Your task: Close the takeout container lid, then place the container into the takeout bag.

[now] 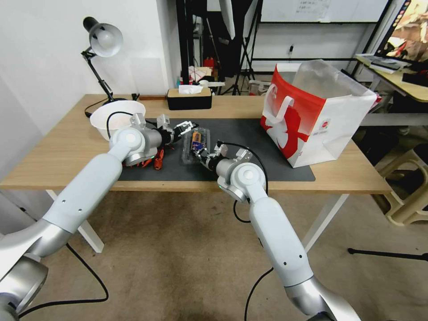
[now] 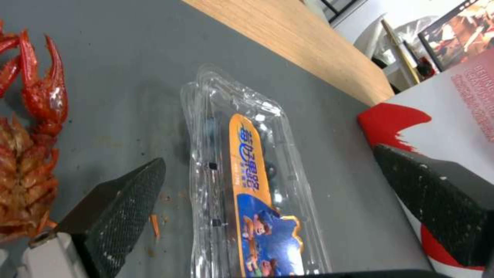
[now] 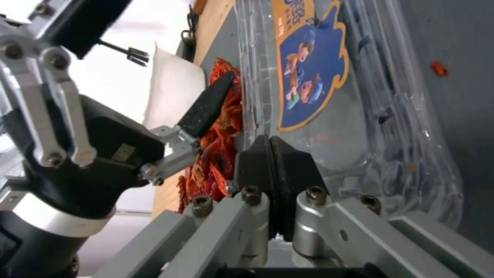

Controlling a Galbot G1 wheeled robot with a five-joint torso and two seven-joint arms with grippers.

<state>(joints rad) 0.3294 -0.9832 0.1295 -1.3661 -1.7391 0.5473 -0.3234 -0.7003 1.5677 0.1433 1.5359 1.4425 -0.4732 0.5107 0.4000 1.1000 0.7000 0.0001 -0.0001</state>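
The right gripper (image 3: 271, 154) has its jaws pressed together at the near edge of the container (image 1: 195, 145), apparently pinching its clear rim. The left gripper (image 1: 186, 128), jaws wide, hovers at the container's ten o'clock. The container lies on the grey mat (image 1: 249, 133); the bag (image 1: 318, 111) stands at its two o'clock, well apart.

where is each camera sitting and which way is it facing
Head view: on the head, facing forward and down at the table; both arms show.
Left wrist view: on the left arm, facing the takeout container; the open left tool shows.
Right wrist view: on the right arm, facing the container's edge; the shut right tool shows.
Shared: the container's orange label.
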